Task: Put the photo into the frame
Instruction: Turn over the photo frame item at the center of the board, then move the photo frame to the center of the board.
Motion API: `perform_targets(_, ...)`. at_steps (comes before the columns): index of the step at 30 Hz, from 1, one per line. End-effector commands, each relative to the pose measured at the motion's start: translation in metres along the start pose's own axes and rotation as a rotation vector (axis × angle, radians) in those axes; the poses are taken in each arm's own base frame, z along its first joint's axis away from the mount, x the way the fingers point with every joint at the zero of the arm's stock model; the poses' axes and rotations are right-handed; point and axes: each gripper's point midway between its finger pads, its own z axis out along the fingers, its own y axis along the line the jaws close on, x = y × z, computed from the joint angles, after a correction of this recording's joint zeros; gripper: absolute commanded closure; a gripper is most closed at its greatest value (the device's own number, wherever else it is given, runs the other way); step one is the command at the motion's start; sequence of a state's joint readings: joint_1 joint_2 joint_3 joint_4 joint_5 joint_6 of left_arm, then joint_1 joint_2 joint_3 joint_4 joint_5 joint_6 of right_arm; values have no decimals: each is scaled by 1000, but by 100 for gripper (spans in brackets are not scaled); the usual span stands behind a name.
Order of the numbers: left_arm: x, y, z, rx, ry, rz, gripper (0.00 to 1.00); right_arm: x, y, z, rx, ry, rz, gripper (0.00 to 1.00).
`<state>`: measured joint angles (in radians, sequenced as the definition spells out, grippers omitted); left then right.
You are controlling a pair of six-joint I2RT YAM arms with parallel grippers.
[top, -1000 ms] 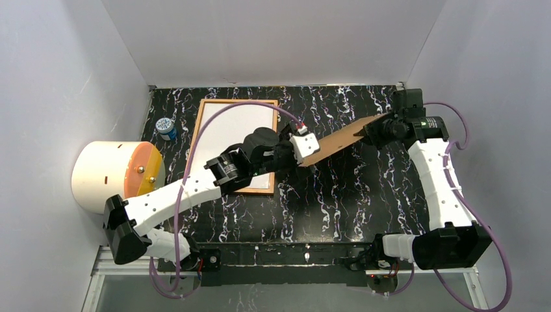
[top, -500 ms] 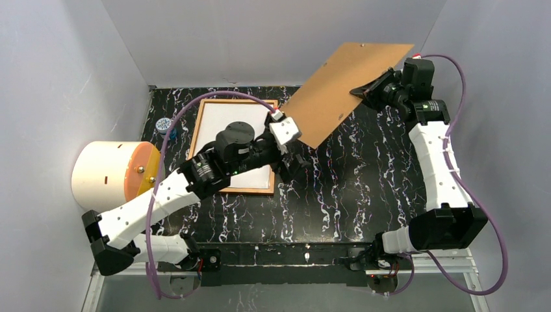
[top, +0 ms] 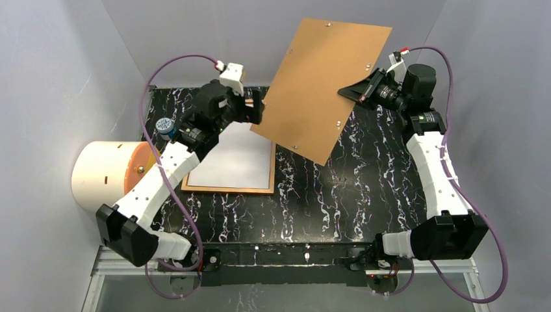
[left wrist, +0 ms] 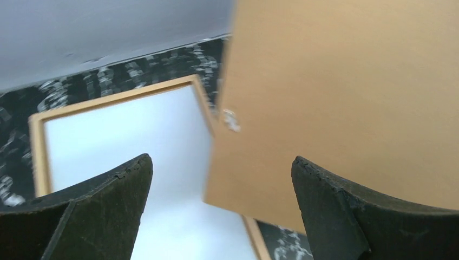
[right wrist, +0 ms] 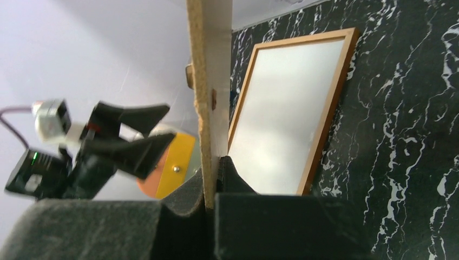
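We find a black marbled tabletop (top: 364,188) with both arms raised over its far half. The right arm rises from the near-right corner along the right edge, with its wrist turned left near the far-right corner. The right gripper (right wrist: 211,179) is clamped on the right edge of a plain brown backing board (top: 325,84). The board is held aloft and tilted above the far middle.

The left arm climbs from the near-left corner along the left edge, wrist high near the far edge. The left gripper (left wrist: 221,160) has its jaws wide apart and holds nothing, just beside the board's left edge.

The frame (top: 227,190) lies flat on the left half of the tabletop, and the photo (top: 237,162) sits inside it, white back up. A white drum with an orange face (top: 107,175) stands at the left edge. A small blue jar (top: 166,127) is beside the frame's far-left corner.
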<state>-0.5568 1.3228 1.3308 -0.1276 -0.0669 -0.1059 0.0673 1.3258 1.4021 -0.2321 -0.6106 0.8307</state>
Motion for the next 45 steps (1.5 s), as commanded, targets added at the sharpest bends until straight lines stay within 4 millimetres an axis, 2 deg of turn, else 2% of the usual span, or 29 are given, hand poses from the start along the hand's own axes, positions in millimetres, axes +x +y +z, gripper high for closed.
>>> perform_targets(1, -11, 73, 6, -218, 18, -104, 2, 0, 42, -19, -171, -19, -135, 99)
perform_targets(5, 34, 118, 23, -299, 189, -168, 2, 16, 34, -24, -171, 11, -133, 99)
perform_targets(8, 81, 158, 31, -389, 338, -252, 13, 27, 27, -25, -166, 39, -117, 99)
perform_targets(12, 141, 214, 23, -578, 558, -293, 22, 38, 20, -28, -153, 63, -102, 99)
perform_targets(16, 186, 246, 14, -654, 715, -309, 24, 45, 14, -30, -142, 74, -82, 99)
perform_targets(20, 226, 264, 10, -675, 823, -372, 23, 50, 9, -31, -127, 76, -68, 99)
perform_targets(23, 246, 278, 0, -727, 879, -415, 32, 51, 8, -32, -119, 77, -62, 99)
perform_targets(25, 250, 283, -3, -747, 884, -417, 35, 52, 6, -32, -110, 81, -57, 99)
perform_targets(28, 258, 282, -3, -740, 897, -432, 40, 52, 5, -32, -103, 76, -57, 99)
perform_targets(31, 268, 280, -2, -717, 922, -463, 51, 52, 4, -33, -95, 70, -55, 99)
perform_targets(33, 268, 280, -2, -713, 911, -462, 57, 51, 3, -33, -89, 67, -53, 99)
perform_targets(36, 268, 283, -3, -716, 900, -446, 59, 51, 2, -33, -79, 63, -48, 99)
perform_targets(45, 284, 284, -1, -699, 941, -448, 65, 49, 2, -33, -66, 55, -39, 99)
